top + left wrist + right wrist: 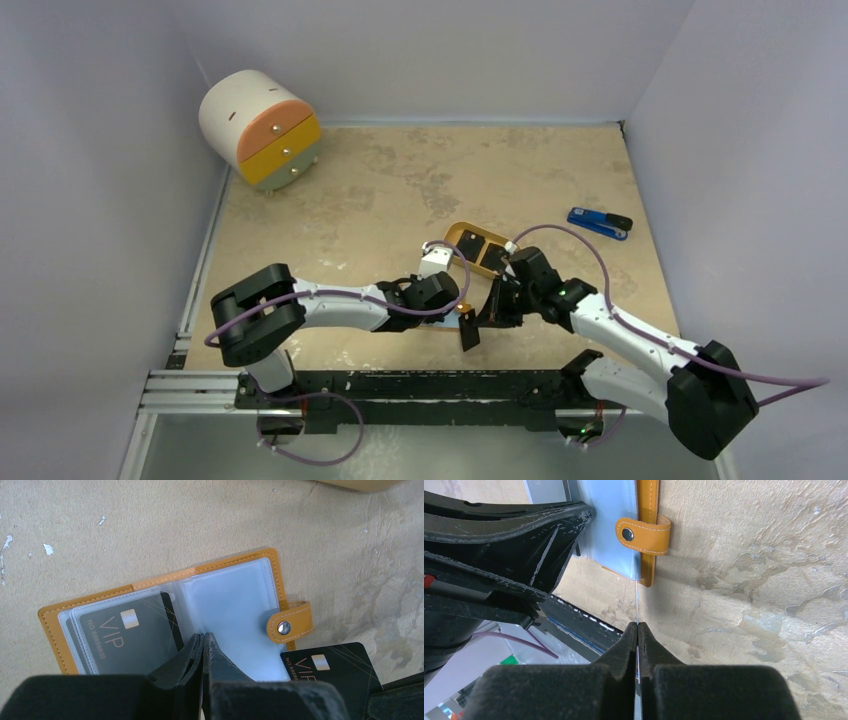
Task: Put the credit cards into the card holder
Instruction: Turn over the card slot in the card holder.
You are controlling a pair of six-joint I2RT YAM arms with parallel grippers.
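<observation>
**Operator:** While my left fingers [204, 641] are clenched on nothing, tips seemingly pinning the open card holder [230, 597] at the middle of the counter's [400, 180] near edge, which step is this?

**Spotter:** Loading the next one, I'd say. Your right fingers [638, 632] are grasping a credit card [332, 677] just beside the snap tab [290, 622]. You'll need to line it up with the right-hand sleeve and slide it in flat.

**Operator:** What's in the containers?

**Spotter:** Your holder's left sleeve has one black card [127, 635], and the right looks empty. The orange tray [452, 238] holds dark pieces, likely more cards.
</observation>
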